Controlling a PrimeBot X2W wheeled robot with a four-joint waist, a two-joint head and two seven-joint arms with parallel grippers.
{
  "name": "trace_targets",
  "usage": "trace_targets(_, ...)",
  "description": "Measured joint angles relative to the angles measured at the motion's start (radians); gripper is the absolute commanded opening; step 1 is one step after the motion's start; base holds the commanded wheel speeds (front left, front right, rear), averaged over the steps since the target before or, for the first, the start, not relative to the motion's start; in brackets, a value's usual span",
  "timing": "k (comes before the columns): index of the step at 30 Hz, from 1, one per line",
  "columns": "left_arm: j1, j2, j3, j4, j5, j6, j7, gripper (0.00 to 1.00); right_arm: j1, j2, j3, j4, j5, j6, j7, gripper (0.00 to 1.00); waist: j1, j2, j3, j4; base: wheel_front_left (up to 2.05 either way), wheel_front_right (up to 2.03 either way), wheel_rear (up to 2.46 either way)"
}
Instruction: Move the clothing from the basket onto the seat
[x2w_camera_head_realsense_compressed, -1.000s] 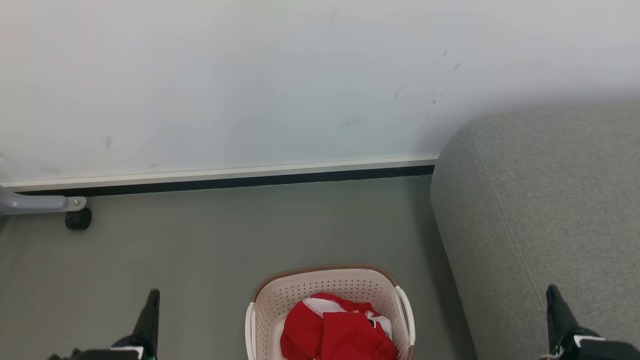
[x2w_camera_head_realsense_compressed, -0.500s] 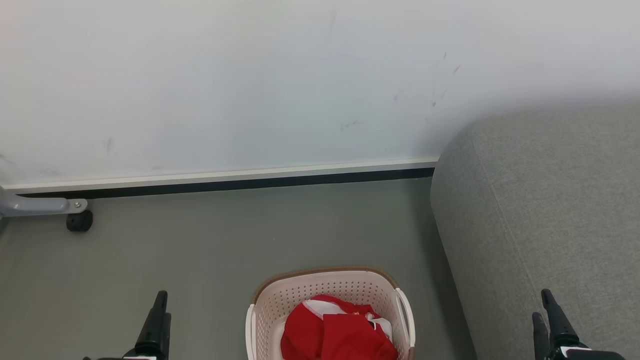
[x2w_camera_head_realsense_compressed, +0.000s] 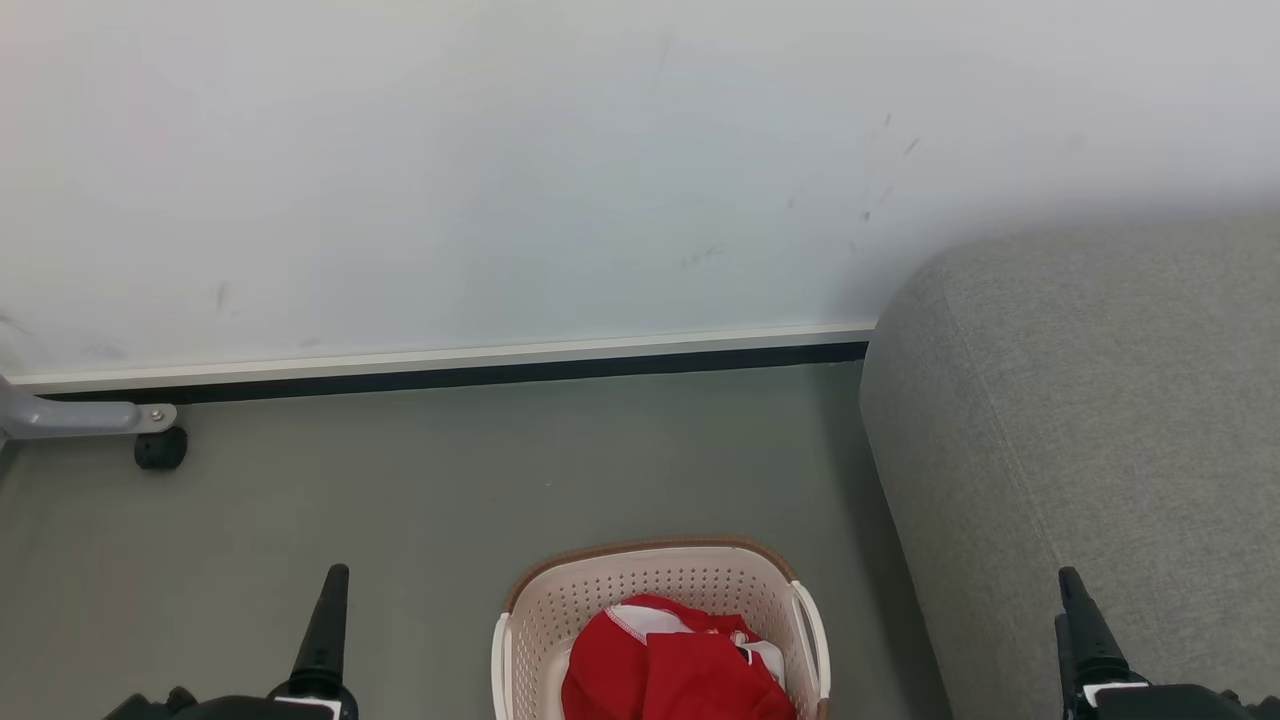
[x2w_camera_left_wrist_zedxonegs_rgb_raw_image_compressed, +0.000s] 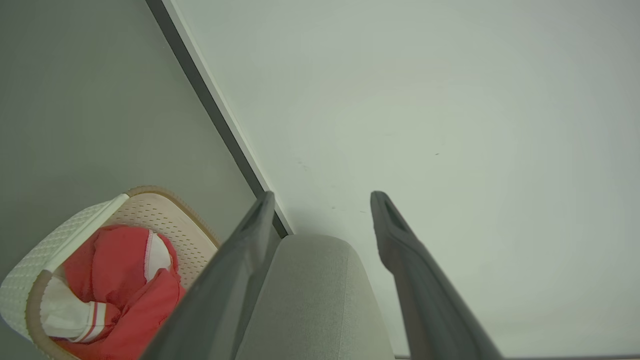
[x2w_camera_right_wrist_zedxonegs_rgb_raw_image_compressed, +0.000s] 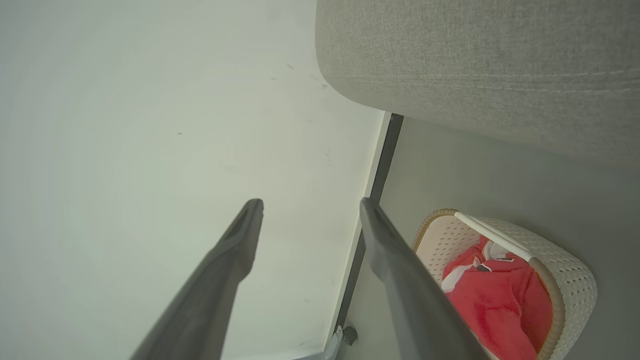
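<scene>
Left gripper (x2w_camera_left_wrist_zedxonegs_rgb_raw_image_compressed: 320, 197) and right gripper (x2w_camera_right_wrist_zedxonegs_rgb_raw_image_compressed: 310, 205) — fingers spread, empty — flank the basket (x2w_camera_head_realsense_compressed: 650, 585) holding the clothing (x2w_camera_head_realsense_compressed: 680, 670).

Wall (x2w_camera_head_realsense_compressed: 400, 150): pale off-white, matt, with faint dark scuffs (x2w_camera_head_realsense_compressed: 910, 147) right of centre and a few low at the left. White skirting (x2w_camera_head_realsense_compressed: 450, 352) along its foot, black band (x2w_camera_head_realsense_compressed: 450, 372) directly beneath. Floor (x2w_camera_head_realsense_compressed: 500, 470): plain grey-green, matt, no pattern. Far left, near the wall: grey metal leg (x2w_camera_head_realsense_compressed: 80, 418) with a screw head, black caster (x2w_camera_head_realsense_compressed: 160, 450) under its end, touching the floor. Light soft and even.
</scene>
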Motion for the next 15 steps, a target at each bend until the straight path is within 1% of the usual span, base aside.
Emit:
trace_targets(5,0.000,0.003,-0.020,-0.014,0.082,0.015,-0.018,1.00,0.001,-0.002,0.025,-0.012,-0.082,-0.010,-0.015,1.00,0.0000,0.0000,-0.003,0.000,0.00,0.00,0.00)
trace_targets(15,0.005,0.027,-0.065,-0.043,0.259,0.041,-0.050,1.00,0.003,-0.023,0.079,-0.036,-0.243,-0.035,-0.049,1.00,0.0000,0.0000,-0.009,0.002,0.00,0.00,0.00)
